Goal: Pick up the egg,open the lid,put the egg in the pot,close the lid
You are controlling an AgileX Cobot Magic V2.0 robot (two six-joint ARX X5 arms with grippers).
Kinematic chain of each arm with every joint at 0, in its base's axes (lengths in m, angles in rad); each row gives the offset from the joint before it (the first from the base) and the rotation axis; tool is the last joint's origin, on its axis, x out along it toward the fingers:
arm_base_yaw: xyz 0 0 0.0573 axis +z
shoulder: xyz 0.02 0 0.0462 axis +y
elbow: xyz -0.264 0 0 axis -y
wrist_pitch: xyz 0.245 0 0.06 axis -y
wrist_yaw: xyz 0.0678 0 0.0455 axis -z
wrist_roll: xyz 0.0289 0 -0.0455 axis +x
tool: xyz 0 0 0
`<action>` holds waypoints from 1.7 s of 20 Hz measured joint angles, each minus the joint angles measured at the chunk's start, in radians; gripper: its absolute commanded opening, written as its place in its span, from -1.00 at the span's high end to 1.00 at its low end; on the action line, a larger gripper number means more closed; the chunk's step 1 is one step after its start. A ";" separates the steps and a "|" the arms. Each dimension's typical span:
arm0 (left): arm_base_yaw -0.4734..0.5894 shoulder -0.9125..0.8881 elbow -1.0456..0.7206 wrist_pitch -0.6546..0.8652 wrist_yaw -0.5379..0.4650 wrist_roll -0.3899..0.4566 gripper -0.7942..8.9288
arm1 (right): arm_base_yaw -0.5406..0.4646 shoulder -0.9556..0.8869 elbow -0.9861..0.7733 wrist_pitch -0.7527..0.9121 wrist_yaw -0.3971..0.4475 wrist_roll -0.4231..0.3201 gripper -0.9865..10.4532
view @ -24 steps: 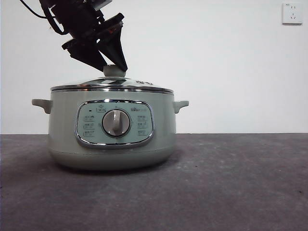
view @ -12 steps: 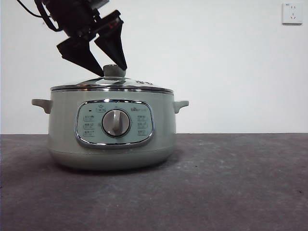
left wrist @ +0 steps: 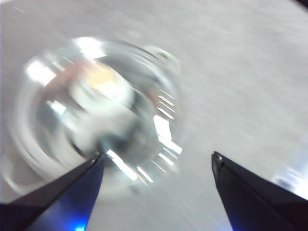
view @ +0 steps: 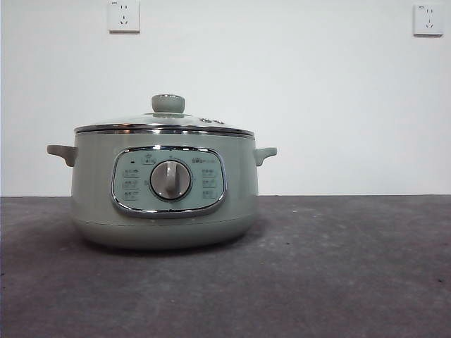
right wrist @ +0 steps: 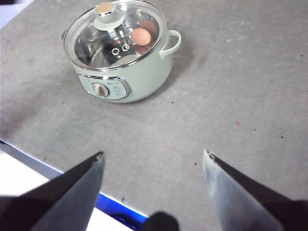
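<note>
Bare wall now above lid [view: 164, 124], left gripper [left wrist: 156, 166] gone, open

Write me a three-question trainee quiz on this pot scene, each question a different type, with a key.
1. True or false: the lid sits closed on the pot.
2. Where is the egg? A) on the table B) inside the pot C) in a gripper
3. Fill in: the right gripper has its fingers ____.

Key:
1. True; its steel rim rests on the pot.
2. B; the right wrist view shows it through the glass.
3. Open, holding nothing; the left gripper is open too.
</note>
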 measured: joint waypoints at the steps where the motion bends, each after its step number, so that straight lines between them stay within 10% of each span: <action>1: 0.000 -0.042 0.000 -0.050 0.032 -0.003 0.06 | 0.000 0.001 0.000 0.000 -0.008 -0.002 0.22; 7: 0.000 -0.200 0.000 -0.161 0.077 -0.008 0.07 | 0.000 0.012 0.000 -0.035 -0.017 -0.008 0.23; 11: 0.000 -0.207 0.000 -0.202 0.077 -0.008 0.87 | 0.000 0.012 0.000 -0.037 -0.018 -0.008 0.76; 34: 0.000 -0.134 0.000 -0.211 0.077 -0.011 0.84 | 0.000 0.012 0.000 -0.037 -0.007 0.001 0.83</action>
